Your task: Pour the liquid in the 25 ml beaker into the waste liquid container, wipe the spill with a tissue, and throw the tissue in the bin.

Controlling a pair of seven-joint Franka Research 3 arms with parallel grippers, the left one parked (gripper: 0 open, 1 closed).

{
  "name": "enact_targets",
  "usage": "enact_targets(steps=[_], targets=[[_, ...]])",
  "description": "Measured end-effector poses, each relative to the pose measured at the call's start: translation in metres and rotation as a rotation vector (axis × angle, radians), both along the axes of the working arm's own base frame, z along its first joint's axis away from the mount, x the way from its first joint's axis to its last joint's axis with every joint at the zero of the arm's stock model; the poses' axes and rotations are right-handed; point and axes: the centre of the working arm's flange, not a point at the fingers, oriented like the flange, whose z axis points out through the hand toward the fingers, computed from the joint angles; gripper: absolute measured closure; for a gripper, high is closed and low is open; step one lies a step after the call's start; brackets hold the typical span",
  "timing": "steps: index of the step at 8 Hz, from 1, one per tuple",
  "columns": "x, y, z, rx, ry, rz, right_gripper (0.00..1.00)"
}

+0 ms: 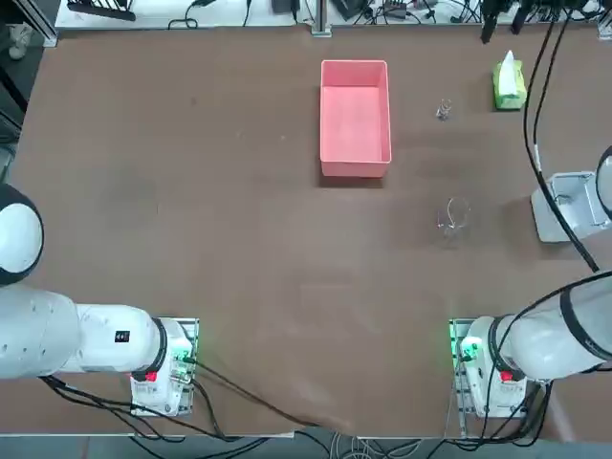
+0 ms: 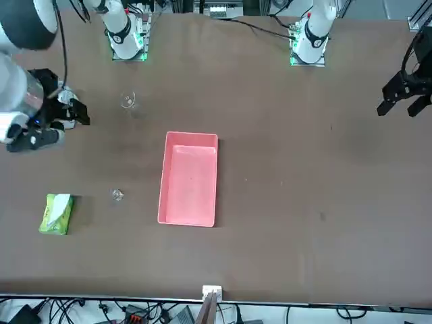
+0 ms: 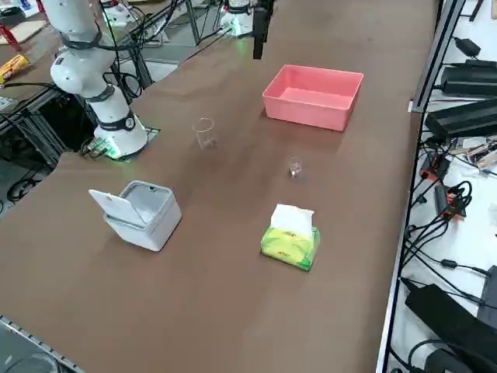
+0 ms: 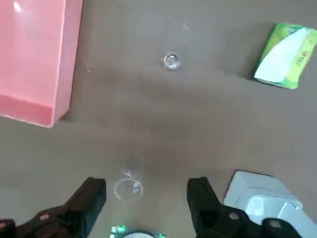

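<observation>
We find the right pincer [image 4: 146,198] open and empty above the table [image 1: 191,239]; the 25 ml beaker [image 4: 171,61] stands well apart.

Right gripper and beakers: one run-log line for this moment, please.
right gripper: open, above table, empty | 25 ml beaker: upright, untouched | larger beaker: nearest gripper | tray: empty

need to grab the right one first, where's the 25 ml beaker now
In the top view the 25 ml beaker stands upright on the table, between the pink tray and the yellow-green tissue pack, beyond the larger glass beaker.
</observation>
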Motion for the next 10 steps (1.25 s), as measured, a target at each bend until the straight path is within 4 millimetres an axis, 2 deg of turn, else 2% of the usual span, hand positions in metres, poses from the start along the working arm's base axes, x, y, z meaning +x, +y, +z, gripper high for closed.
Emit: enact_targets(steps=[1, 3, 6, 8, 10], targets=[[0.006, -0.008, -0.019, 0.009, 0.016, 0.041, 0.00], [0.017, -0.013, -0.071, 0.041, -0.019, 0.120, 0.00], [0.013, -0.020, -0.139, 0.133, -0.107, 0.305, 0.00], [0.005, -0.037, -0.173, 0.222, -0.184, 0.449, 0.00], [-0.002, -0.054, -0.197, 0.327, -0.250, 0.589, 0.00]])
